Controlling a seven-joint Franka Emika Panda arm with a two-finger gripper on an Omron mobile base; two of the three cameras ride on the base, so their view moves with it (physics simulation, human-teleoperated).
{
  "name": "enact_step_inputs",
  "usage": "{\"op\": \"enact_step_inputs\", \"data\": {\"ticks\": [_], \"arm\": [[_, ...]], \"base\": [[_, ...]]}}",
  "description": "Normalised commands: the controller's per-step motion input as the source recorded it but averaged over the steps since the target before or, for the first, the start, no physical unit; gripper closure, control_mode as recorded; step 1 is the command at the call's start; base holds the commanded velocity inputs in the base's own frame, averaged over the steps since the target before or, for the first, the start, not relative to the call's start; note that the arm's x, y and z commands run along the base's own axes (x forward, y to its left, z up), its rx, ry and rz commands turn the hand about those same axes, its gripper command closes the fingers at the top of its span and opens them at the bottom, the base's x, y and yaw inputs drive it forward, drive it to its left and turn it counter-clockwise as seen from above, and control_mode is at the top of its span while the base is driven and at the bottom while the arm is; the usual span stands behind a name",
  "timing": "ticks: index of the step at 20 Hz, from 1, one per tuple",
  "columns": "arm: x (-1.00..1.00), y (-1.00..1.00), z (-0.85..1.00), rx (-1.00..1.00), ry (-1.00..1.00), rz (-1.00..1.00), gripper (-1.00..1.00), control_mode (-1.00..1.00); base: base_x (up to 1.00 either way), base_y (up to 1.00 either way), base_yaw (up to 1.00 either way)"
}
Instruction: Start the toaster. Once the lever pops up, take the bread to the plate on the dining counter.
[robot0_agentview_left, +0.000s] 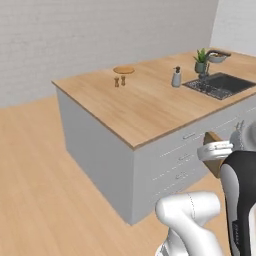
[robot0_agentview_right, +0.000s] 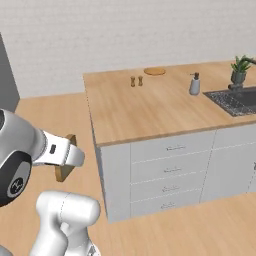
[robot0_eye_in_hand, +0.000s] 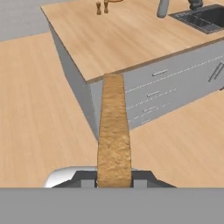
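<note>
Hand (robot0_eye_in_hand: 113, 181) grips bread (robot0_eye_in_hand: 113, 131) edge-on, pointing toward the dining counter (robot0_eye_in_hand: 127, 39).

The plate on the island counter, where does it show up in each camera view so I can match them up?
Left base view: the plate lies upper centre, near the counter's far edge.
Right base view: the plate is top centre-right, at the far edge.
Hand view: a sliver at the top edge.
Shared landmark: the two small shakers just before it.
</note>
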Motion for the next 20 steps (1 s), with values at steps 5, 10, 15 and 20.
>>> {"op": "enact_step_inputs", "data": {"ticks": [5, 10, 15, 20], "arm": [[0.00, 0.00, 0.00, 0.00, 0.00, 0.00, 1.00, 1.00], [0.00, 0.00, 0.00, 0.00, 0.00, 0.00, 1.00, 1.00], [0.00, 0.00, 0.00, 0.00, 0.00, 0.00, 1.00, 1.00], [0.00, 0.00, 0.00, 0.00, 0.00, 0.00, 1.00, 1.00]], "base": [[0.60, 1.00, 0.07], [1.00, 1.00, -0.01], [1.00, 1.00, 0.00], [1.00, 1.00, 0.00]]}}
